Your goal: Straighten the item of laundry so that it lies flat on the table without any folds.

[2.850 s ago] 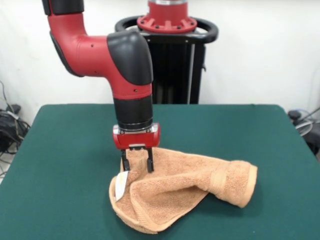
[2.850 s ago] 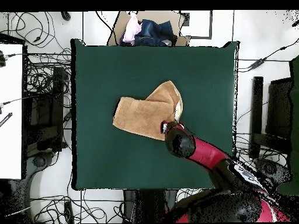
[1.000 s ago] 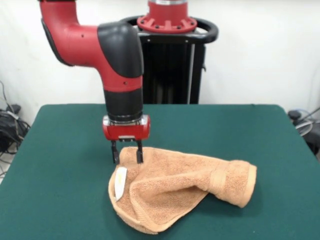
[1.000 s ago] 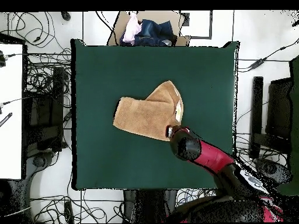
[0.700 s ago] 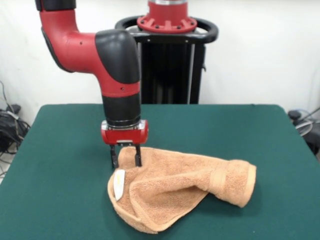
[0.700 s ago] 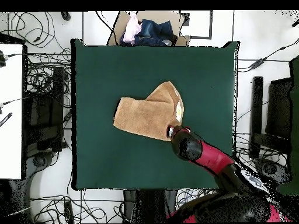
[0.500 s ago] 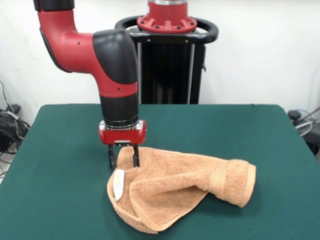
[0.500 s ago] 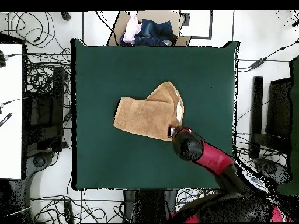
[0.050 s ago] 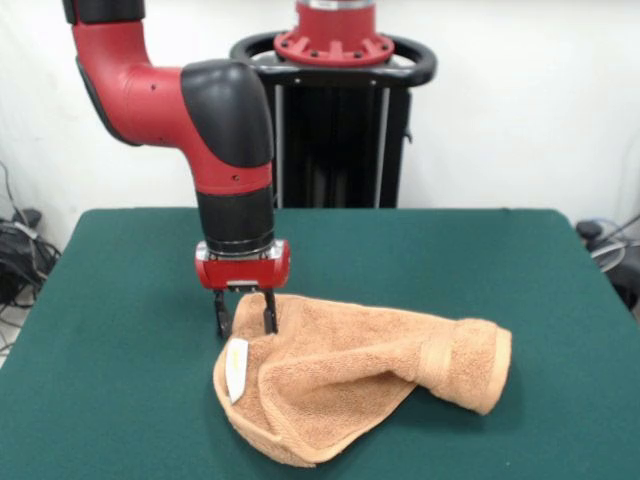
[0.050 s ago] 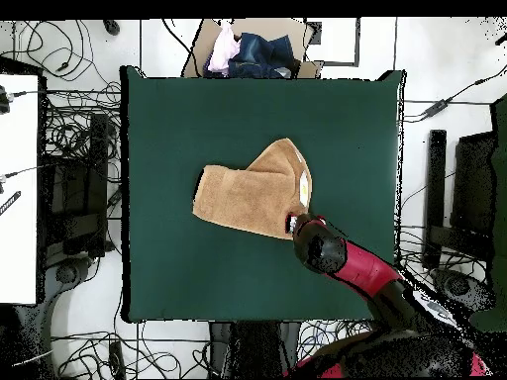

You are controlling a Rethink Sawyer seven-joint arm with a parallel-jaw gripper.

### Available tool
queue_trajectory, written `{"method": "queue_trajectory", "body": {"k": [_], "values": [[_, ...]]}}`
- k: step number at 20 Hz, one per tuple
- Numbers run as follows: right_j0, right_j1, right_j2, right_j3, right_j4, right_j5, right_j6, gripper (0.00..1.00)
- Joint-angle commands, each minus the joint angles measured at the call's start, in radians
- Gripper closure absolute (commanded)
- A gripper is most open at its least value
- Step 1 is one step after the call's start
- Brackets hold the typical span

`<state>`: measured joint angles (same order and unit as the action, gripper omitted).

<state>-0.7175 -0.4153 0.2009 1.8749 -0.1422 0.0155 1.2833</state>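
The item of laundry (image 9: 360, 365) is an orange-tan towel lying crumpled on the green table (image 9: 130, 300), with a folded lobe at its right end and a white label (image 9: 238, 368) on its left edge. My gripper (image 9: 245, 320) points straight down at the towel's far left corner, and a bunch of cloth stands between its two fingers (image 9: 268, 315). It is open around that corner. In the overhead view the item of laundry (image 10: 248, 193) lies near the middle of the table (image 10: 178, 129), and the gripper (image 10: 294, 223) is at its lower right corner, mostly hidden by the arm.
A cardboard box with clothes (image 10: 248, 49) sits just past the table's top edge in the overhead view. Cables (image 10: 74, 129) lie on the floor to the left, beside a white bench (image 10: 18, 178). The arm (image 10: 347, 262) crosses the table's lower right corner.
The gripper has moved left and slightly toward the far edge in the front view. The towel's far left corner and left edge have shifted a little with it.
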Motion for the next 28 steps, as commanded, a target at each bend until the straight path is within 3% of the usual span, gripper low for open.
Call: {"method": "queue_trajectory", "body": {"k": [1, 6, 13, 23, 28], "values": [[-0.023, -0.046, 0.023, 0.017, 0.014, 0.091, 0.164, 0.00], [-0.040, -0.107, 0.026, 0.078, 0.009, 0.113, 0.169, 0.00], [-0.060, -0.069, 0.024, 0.111, -0.015, 0.026, 0.191, 0.00], [-0.061, 0.065, 0.015, 0.108, -0.041, -0.143, 0.231, 0.00], [-0.072, 0.054, 0.019, 0.149, -0.040, -0.161, 0.238, 0.00]]}}
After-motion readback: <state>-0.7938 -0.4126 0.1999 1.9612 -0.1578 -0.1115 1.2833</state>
